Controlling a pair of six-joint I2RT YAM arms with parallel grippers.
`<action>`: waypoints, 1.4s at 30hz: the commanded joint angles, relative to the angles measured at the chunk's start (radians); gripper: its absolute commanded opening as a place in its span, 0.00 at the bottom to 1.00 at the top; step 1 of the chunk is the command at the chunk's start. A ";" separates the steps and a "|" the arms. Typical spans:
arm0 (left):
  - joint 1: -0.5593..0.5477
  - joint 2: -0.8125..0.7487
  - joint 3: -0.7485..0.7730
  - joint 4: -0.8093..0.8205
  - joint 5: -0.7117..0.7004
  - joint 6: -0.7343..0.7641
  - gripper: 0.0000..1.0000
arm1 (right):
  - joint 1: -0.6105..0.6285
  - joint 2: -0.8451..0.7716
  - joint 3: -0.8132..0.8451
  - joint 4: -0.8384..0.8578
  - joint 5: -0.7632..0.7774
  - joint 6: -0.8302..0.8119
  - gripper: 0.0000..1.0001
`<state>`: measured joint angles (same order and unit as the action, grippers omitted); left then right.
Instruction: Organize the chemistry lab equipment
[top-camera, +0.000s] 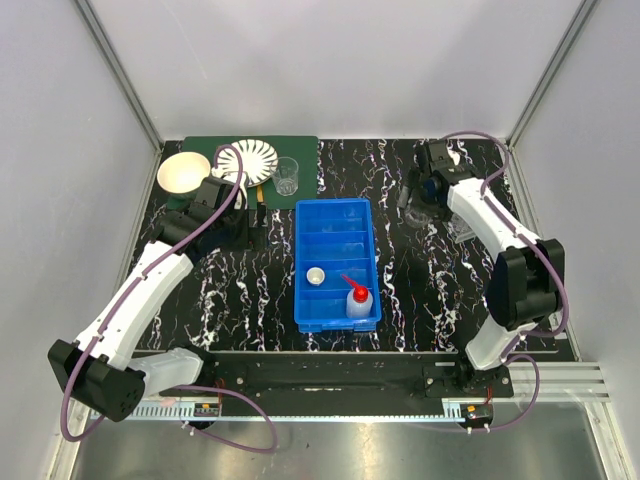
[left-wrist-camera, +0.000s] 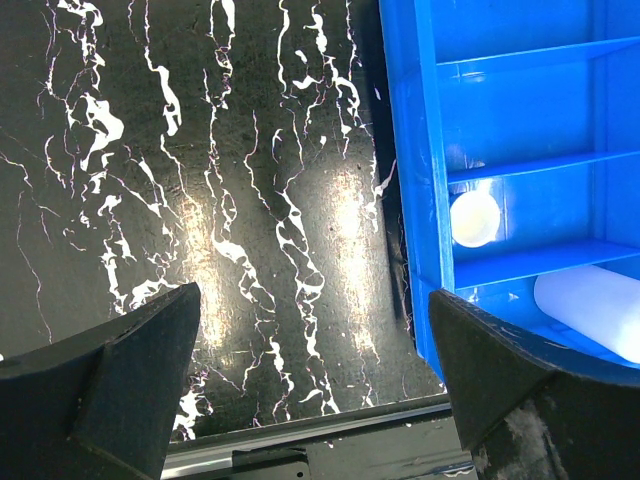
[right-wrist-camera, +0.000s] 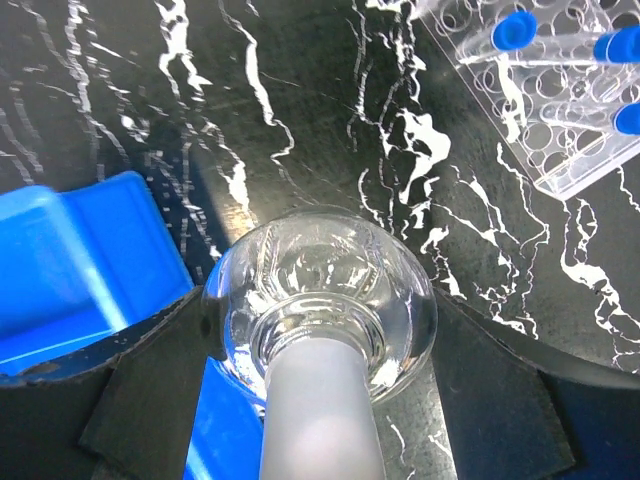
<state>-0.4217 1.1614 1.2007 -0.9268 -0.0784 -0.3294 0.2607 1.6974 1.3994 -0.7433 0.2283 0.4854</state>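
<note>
Rack (right-wrist-camera: 560, 120) w/ blue-capped tubes (right-wrist-camera: 515, 30) is sitting near flask (right-wrist-camera: 330, 290) that right fingers (right-wrist-camera: 150, 400) are pinching; left fingers (left-wrist-camera: 110, 380) (spread wide) are hovering over marbled black tabletop (left-wrist-camera: 250, 200) beside blue bin (left-wrist-camera: 420, 150).

counter (top-camera: 420, 280): black, white marble veins | bin (top-camera: 299, 262): blue | squeeze bottle (top-camera: 358, 302): white, red nozzle | plate (top-camera: 254, 158): white, dark radial stripes | bowl (top-camera: 183, 172): cream | tube caps (right-wrist-camera: 514, 30): blue | flask (right-wrist-camera: 330, 265): clear, frosted neck

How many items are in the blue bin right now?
2. The small round lid sits in the second compartment from the near end; the squeeze bottle is in the nearest compartment. Nothing else shows in the blue bin.
</note>
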 joint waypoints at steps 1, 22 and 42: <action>0.006 -0.005 0.005 0.028 0.017 0.003 0.99 | 0.028 -0.028 0.154 -0.060 -0.049 -0.010 0.49; 0.006 -0.017 -0.001 0.028 0.034 0.003 0.99 | 0.324 0.271 0.651 -0.245 0.039 -0.008 0.49; 0.006 -0.026 -0.006 0.028 0.049 0.004 0.99 | 0.465 0.332 0.607 -0.246 0.091 0.016 0.48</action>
<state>-0.4217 1.1603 1.1999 -0.9268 -0.0406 -0.3294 0.6994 2.0422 2.0167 -1.0164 0.2798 0.4862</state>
